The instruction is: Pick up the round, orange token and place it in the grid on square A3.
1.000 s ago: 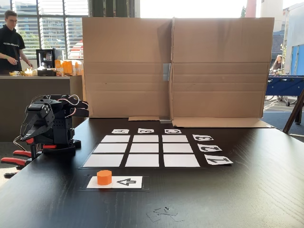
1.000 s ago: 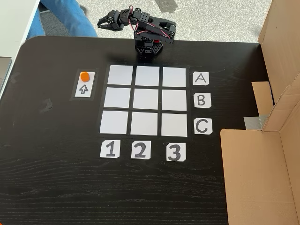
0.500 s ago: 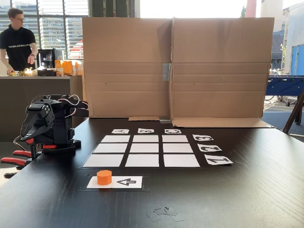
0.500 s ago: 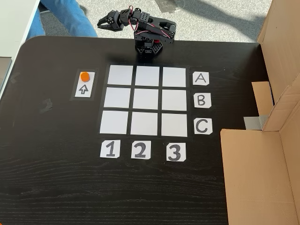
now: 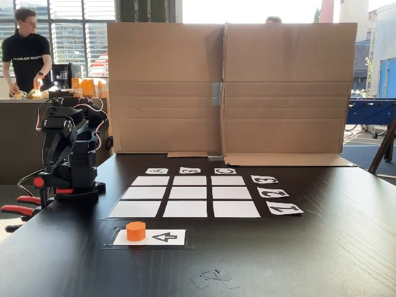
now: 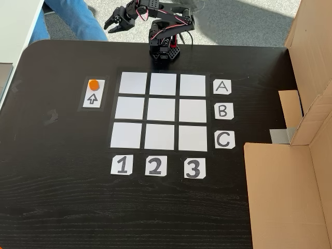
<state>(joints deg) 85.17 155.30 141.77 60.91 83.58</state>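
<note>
The orange token (image 5: pixel 135 231) (image 6: pixel 93 84) rests on the end of a white card with a black arrow (image 6: pixel 93 98), beside the grid's column 1. The grid (image 6: pixel 163 111) (image 5: pixel 185 195) is a three-by-three set of white squares with cards A, B, C and 1, 2, 3 along two edges. Square A3 (image 6: pixel 193 84) (image 5: pixel 150 180) has nothing on it. My black arm (image 5: pixel 68 148) stands at the table edge next to row A, raised. My gripper (image 6: pixel 113 25) hangs off the table edge, far from the token; its fingers are slightly apart.
A tall cardboard screen (image 5: pixel 229 86) (image 6: pixel 290 187) stands along the table side beyond column 3. Red clamp handles (image 5: pixel 18 207) hold the arm's base at the edge. A person (image 5: pixel 26 52) stands at a counter in the background; blue-trousered legs (image 6: pixel 72 18) are near the arm.
The arm has risen from its folded, low pose to a more upright one, and the gripper has lifted with it. The token and the cards have not moved.
</note>
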